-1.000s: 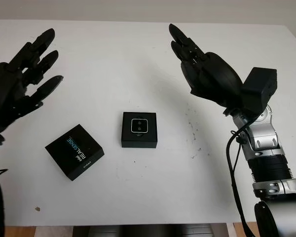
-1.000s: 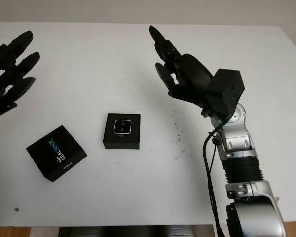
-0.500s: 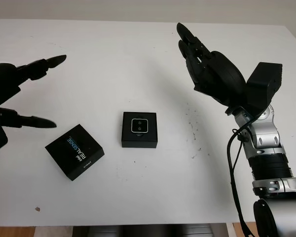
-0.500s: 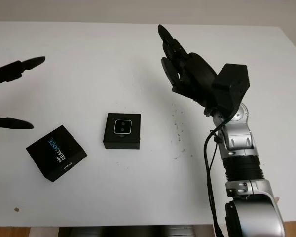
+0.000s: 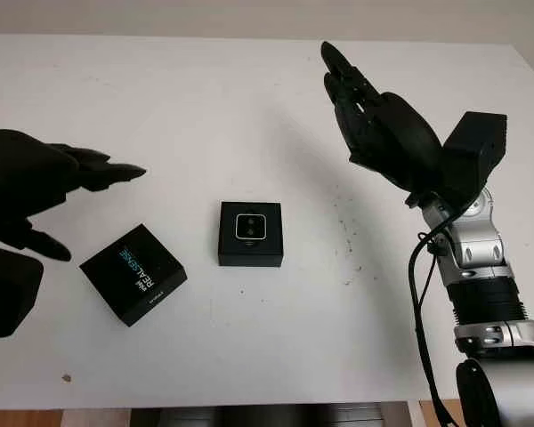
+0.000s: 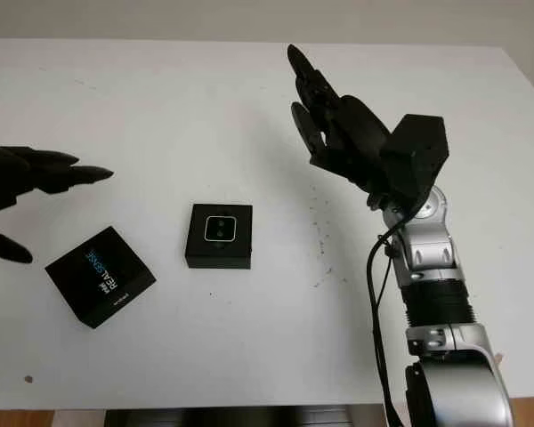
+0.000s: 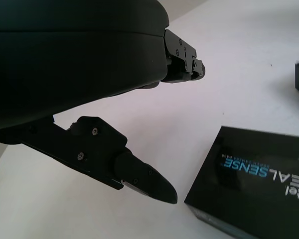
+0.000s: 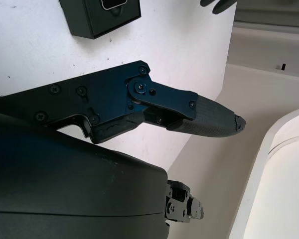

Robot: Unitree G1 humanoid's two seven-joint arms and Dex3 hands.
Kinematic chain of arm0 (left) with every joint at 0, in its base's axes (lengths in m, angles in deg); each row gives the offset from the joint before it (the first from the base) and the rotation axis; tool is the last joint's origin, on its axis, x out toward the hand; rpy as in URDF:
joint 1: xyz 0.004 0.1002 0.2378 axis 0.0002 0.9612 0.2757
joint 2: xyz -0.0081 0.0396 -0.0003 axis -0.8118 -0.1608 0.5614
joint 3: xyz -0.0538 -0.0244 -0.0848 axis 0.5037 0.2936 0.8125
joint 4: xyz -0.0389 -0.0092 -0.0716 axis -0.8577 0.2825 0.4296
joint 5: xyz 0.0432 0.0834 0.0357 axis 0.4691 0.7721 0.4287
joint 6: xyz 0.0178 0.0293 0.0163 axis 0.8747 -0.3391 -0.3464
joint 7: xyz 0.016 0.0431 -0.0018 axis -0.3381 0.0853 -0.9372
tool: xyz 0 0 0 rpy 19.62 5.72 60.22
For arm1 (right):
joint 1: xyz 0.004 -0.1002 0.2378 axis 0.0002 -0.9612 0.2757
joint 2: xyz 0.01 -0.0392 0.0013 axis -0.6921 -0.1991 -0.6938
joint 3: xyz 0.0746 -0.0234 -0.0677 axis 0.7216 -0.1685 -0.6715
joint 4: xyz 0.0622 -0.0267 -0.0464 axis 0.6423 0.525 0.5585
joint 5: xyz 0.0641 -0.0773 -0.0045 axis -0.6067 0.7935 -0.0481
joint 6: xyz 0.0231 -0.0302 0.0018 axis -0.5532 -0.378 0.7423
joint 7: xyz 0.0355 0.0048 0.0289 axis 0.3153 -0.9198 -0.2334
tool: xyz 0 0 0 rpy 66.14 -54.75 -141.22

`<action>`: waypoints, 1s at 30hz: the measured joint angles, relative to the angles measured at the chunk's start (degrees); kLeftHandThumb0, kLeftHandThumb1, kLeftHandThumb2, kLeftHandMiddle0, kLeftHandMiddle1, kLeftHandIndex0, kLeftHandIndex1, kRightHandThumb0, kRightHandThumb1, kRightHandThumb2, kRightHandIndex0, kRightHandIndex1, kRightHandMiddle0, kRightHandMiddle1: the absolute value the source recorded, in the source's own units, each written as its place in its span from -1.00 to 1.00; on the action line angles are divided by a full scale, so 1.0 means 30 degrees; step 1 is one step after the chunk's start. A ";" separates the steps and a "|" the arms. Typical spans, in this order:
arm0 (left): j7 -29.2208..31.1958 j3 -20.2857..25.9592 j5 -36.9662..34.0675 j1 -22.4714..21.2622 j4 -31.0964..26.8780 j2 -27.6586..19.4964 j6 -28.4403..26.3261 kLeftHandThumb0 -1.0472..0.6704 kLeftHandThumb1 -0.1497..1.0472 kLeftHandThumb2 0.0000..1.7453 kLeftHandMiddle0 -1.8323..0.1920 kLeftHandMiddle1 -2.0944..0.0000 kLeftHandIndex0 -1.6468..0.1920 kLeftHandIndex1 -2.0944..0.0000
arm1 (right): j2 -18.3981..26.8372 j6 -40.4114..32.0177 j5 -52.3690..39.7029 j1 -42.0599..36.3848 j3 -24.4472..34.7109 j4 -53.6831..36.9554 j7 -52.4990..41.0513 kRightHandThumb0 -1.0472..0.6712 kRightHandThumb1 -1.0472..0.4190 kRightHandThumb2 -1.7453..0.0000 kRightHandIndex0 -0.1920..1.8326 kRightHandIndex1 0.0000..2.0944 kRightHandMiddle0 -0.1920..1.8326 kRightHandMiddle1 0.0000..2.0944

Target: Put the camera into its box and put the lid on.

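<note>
From my station I see the camera already seated face-up in its box, which sits near the middle of the white counter. So I judge the first half of the job finished. The lid, black with REALSENSE lettering, lies flat on the counter to the left of the box, clearly apart from it and turned at an angle. It is not on yet; that is what remains.

My left hand hovers just above and to the left of the lid, released and grasping nothing, not touching it as far as I can tell. My right hand is raised over the counter well to the right of the box, released too and holding nothing.
</note>
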 measured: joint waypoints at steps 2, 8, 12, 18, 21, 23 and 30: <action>0.0000 -0.0236 0.0312 -0.0065 0.0017 0.0000 0.0399 -0.29 0.56 -0.94 0.70 0.97 0.75 0.98 | -0.0028 -0.0070 0.0000 0.0001 0.0000 0.0000 0.0034 -0.64 -1.00 0.20 -1.00 -0.98 -0.98 -0.96; 0.0610 -0.0907 0.0400 -0.0274 0.0035 0.0002 0.0679 -0.30 0.57 -0.94 0.74 0.96 0.81 0.98 | -0.0047 -0.0076 0.0019 0.0000 0.0005 0.0007 0.0046 -0.63 -1.00 0.20 -0.99 -0.97 -0.97 -0.95; 0.1443 -0.1383 -0.0361 -0.0506 0.0000 0.0055 -0.0023 -0.32 0.60 -0.93 0.76 0.96 0.86 0.98 | -0.0051 -0.0065 0.0120 0.0002 0.0007 0.0192 0.0169 -0.64 -1.00 0.20 -0.99 -0.97 -0.97 -0.95; 0.1658 -0.2078 -0.1091 -0.1019 -0.0091 0.0681 -0.0703 -0.42 0.64 -0.93 0.78 0.96 0.89 0.97 | -0.0053 0.0133 0.0092 0.0004 0.0013 0.0335 -0.0108 -0.63 -1.00 0.20 -1.00 -0.97 -0.98 -0.96; 0.1665 -0.2477 -0.1065 -0.1214 -0.0089 0.0928 -0.0801 -0.42 0.65 -0.93 0.79 0.96 0.90 0.97 | -0.0061 0.0312 0.0054 0.0004 0.0092 0.0387 -0.0157 -0.62 -1.00 0.21 -1.00 -0.97 -0.98 -0.96; 0.1671 -0.2815 -0.0942 -0.1393 -0.0086 0.1023 -0.0807 -0.42 0.65 -0.93 0.79 0.96 0.90 0.96 | -0.0080 0.0334 0.0032 0.0004 0.0146 0.0448 -0.0157 -0.63 -1.00 0.21 -1.00 -0.97 -0.98 -0.96; 0.1631 -0.3669 -0.0420 -0.1868 0.0043 0.1750 -0.0644 -0.40 0.60 -0.95 0.78 0.95 0.87 0.95 | -0.0218 0.0333 -0.0026 0.0003 0.0183 0.0573 -0.0209 -0.62 -1.00 0.21 -1.00 -0.98 -0.98 -0.96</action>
